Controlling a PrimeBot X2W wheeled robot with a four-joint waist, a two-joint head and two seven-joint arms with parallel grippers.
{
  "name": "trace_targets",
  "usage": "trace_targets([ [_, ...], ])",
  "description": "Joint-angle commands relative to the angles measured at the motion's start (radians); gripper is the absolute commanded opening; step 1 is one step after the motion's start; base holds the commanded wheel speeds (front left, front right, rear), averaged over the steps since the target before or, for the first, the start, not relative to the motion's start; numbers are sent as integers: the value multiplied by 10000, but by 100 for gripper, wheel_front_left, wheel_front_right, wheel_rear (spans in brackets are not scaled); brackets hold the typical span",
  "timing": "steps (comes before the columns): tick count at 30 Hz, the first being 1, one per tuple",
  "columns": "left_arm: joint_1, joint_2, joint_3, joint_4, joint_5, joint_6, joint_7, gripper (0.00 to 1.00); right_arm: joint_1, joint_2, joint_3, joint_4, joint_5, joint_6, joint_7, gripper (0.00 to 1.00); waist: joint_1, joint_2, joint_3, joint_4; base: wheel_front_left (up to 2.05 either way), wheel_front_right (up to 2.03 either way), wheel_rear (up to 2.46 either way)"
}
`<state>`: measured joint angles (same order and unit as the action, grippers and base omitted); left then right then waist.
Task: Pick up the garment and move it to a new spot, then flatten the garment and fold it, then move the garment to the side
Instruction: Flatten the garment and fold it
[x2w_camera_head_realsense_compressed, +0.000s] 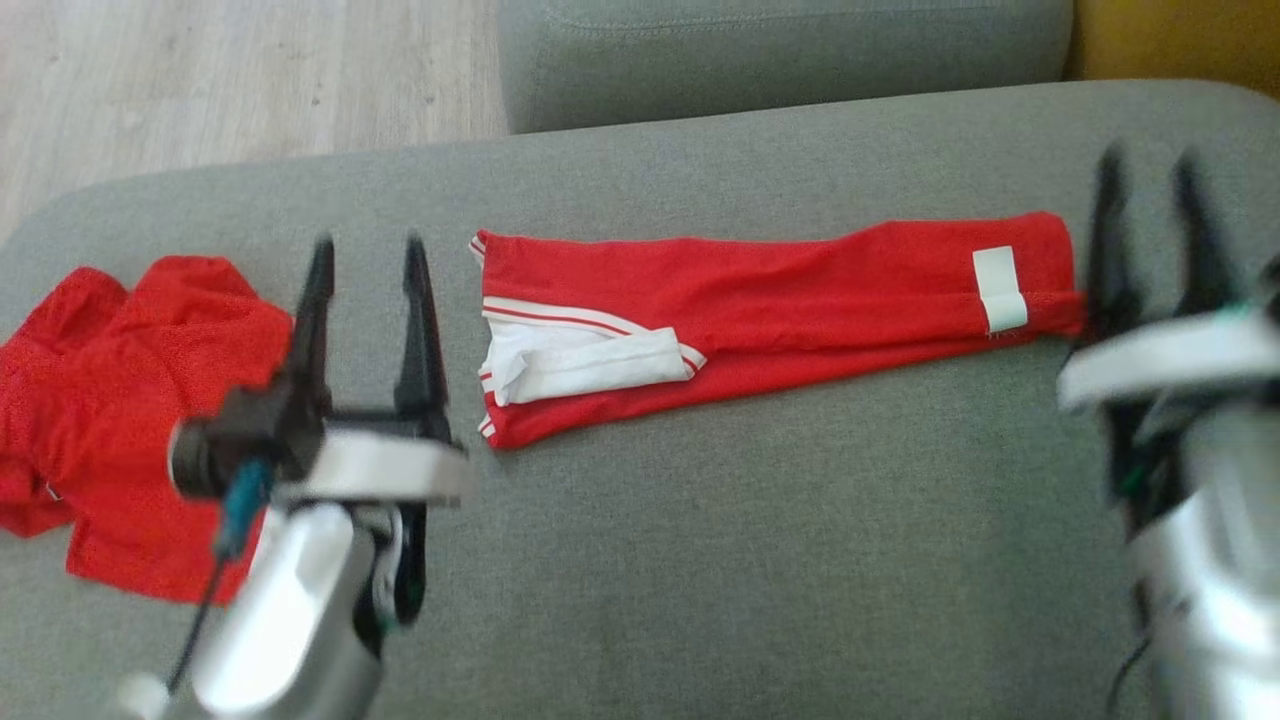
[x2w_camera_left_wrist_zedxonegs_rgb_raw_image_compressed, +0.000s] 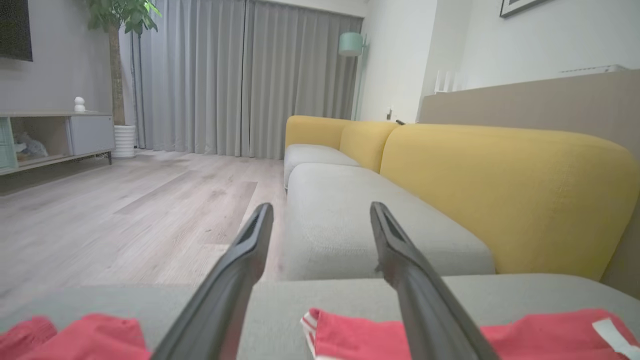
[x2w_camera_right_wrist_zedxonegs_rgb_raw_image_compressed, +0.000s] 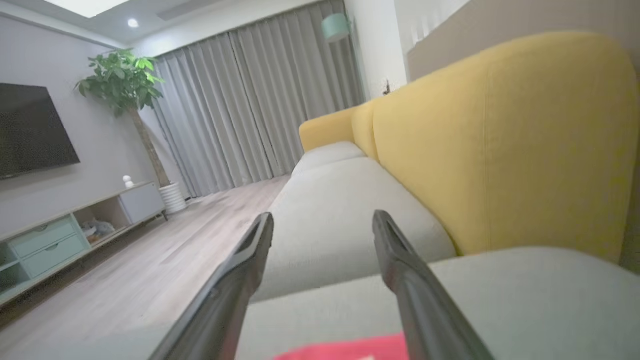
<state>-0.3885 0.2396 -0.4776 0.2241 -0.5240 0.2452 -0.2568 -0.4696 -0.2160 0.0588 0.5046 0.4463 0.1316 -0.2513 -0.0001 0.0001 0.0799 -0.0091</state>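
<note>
1. Left pincer (x2w_camera_head_realsense_compressed: 368, 245) of mine is spread wide, its two dark fingers pointing to the far side. It hovers over the grey sofa seat (x2w_camera_head_realsense_compressed: 800, 560), in the gap between two red cloths.
2. My right pincer (x2w_camera_head_realsense_compressed: 1148, 165) is spread just as wide. It stands just beside the right end of the folded garment (x2w_camera_head_realsense_compressed: 780, 300). It is blurred in the head view, and I cannot tell whether its left finger brushes the cloth.
3. That folded garment is red and lies flat as a long strip running left to right across the middle of the seat. Neither pincer grips it.
4. At its left end, near my left pincer, white trim (x2w_camera_head_realsense_compressed: 580, 365) with thin red stripes is turned out. Close to its right end sits a white label (x2w_camera_head_realsense_compressed: 1000, 288).
5. A crumpled red cloth (x2w_camera_head_realsense_compressed: 120, 400) lies at the left end of the seat, apart from the folded strip. My left arm crosses in front of its right edge in the head view.
6. On the far side of the seat lies a second seat cushion (x2w_camera_head_realsense_compressed: 780, 50), also grey. The yellow backrest (x2w_camera_left_wrist_zedxonegs_rgb_raw_image_compressed: 500, 190) runs along the right.
7. Pale wooden floor (x2w_camera_head_realsense_compressed: 200, 80) lies at the far left.
</note>
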Motion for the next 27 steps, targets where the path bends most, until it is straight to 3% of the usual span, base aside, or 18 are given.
trace_targets([
  [1, -132, 36, 592, -385, 252, -77, -47, 100, 342, 326, -32, -532, -353, -9, -102, 100, 1, -1, -35, 7, 0, 0, 0],
  [5, 1026, -513, 1198, -384, 1001, -388, -48, 100, 1853, 1348, -577, -1214, -1207, -9, -103, 100, 1, -1, -61, 32, 0, 0, 0],
  [11, 1593, -1148, 1724, -177, 1780, -1101, -48, 100, 2662, 1634, -579, -1527, -1736, -9, -104, 100, 1, -1, 293, 152, 0, 0, 0],
  [17, 1056, -1528, 2172, -164, 2150, -1660, -48, 100, 1788, 1652, -1420, -1105, -2699, -9, 34, 100, 1, -1, 1126, 363, 0, 0, 0],
  [27, 395, -1839, 2351, 52, 2494, -2154, -49, 100, -461, 1656, -4746, 834, -4541, -9, 884, 100, 1, -1, 2203, 772, 0, 0, 0],
])
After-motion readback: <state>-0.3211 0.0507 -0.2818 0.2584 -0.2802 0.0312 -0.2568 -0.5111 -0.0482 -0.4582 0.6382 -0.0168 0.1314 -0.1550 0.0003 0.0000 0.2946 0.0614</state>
